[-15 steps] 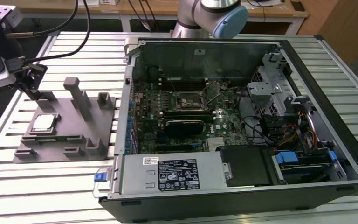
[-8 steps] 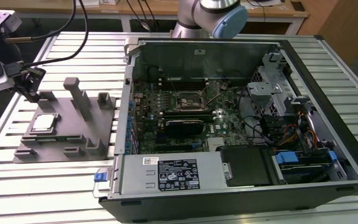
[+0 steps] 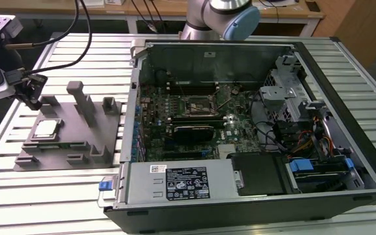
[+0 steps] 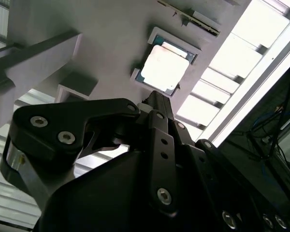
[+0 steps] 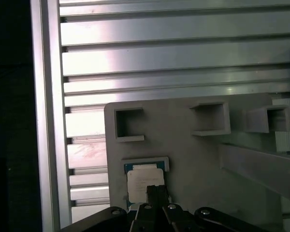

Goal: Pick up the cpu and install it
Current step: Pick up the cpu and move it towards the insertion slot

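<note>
My gripper [image 5: 154, 194] hovers just above the cpu [image 5: 144, 178], fingers [image 4: 157, 104] together and empty; a pocket in the grey plate [image 5: 193, 164] holds the cpu steady.

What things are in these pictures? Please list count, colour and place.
cpu: one, silvery, lying in a recess of the fixture plate.
fixture plate: one, grey, on the table, exterior view's left.
computer case: one, black, open, exterior view's right.
motherboard: one, dark, inside the computer case.
power supply: one, silver-grey, inside the case's near end.
table: one, silver slatted metal, under everything.
robot arm: one, grey with blue cap, behind the case.
gripper: one, black, above the fixture plate, near the cpu.
</note>
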`<state>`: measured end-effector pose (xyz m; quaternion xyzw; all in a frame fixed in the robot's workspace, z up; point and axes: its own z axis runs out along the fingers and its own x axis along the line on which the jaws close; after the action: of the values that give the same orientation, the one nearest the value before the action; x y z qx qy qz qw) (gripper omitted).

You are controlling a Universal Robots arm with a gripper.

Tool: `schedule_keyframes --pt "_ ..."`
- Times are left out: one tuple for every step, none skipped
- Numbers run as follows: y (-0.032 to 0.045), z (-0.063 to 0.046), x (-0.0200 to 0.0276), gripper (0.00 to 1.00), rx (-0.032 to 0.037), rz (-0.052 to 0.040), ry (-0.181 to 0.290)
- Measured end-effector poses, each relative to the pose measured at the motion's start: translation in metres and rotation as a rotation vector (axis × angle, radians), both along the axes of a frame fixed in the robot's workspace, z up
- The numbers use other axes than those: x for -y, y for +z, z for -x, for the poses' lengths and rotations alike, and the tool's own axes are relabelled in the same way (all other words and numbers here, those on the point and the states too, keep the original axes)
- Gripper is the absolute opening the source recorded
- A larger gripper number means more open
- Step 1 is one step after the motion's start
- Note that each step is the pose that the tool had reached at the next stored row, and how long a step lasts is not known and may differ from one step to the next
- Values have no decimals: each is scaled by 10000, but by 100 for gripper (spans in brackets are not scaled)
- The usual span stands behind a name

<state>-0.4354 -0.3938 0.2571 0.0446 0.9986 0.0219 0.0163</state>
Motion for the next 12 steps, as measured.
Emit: schedule_keyframes --pt "-12 3 0 11 -2 4 0" --pt "-24 5 1 11 -4 11 -1" --pt "-36 6 1 11 -9 23 -1" --pt "-47 7 2 11 -14 36 0" --pt "-59 8 2 11 -19 50 -1" --pt "-71 10 2 11 -23 66 -1" --pt "-83 12 3 11 -27 82 -2" --pt "-94 14 3 11 -31 96 -2" --pt "-105 16 3 11 -35 111 -3" --pt "-116 18 3 11 -37 126 -3" --pt "-130 21 4 11 -40 143 -4" --pt "-142 23 4 11 -43 157 -4"
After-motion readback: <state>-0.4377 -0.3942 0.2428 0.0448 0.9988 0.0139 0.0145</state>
